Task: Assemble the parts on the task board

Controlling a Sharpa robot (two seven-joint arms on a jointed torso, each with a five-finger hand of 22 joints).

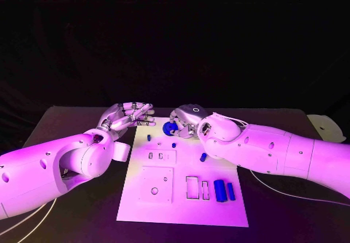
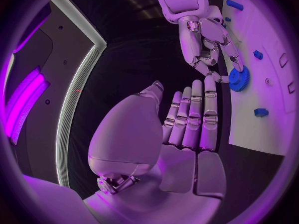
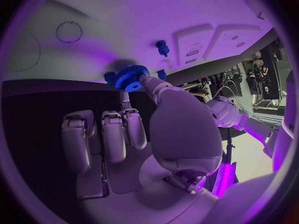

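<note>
The white task board (image 1: 182, 202) lies in the middle of the table. Over its far end my right hand (image 1: 188, 120) pinches a blue gear (image 1: 170, 127) between thumb and a finger; the gear (image 3: 131, 78) sits just above the board (image 3: 156, 15), and whether it touches is unclear. My left hand (image 1: 130, 115) hovers beside the board's far left corner, fingers (image 2: 190, 119) stretched out straight and holding nothing. In the left wrist view the right hand (image 2: 209, 40) and the gear (image 2: 238, 78) show just beyond those fingers.
Small blue pegs stand on the board: one (image 1: 148, 136) near the left hand, one (image 1: 173, 143) mid-board, one (image 1: 203, 157) under the right forearm. Two blue blocks (image 1: 219, 190) (image 1: 230, 191) lie by rectangular slots at the near right. A white object (image 1: 328, 127) sits at the table's right edge.
</note>
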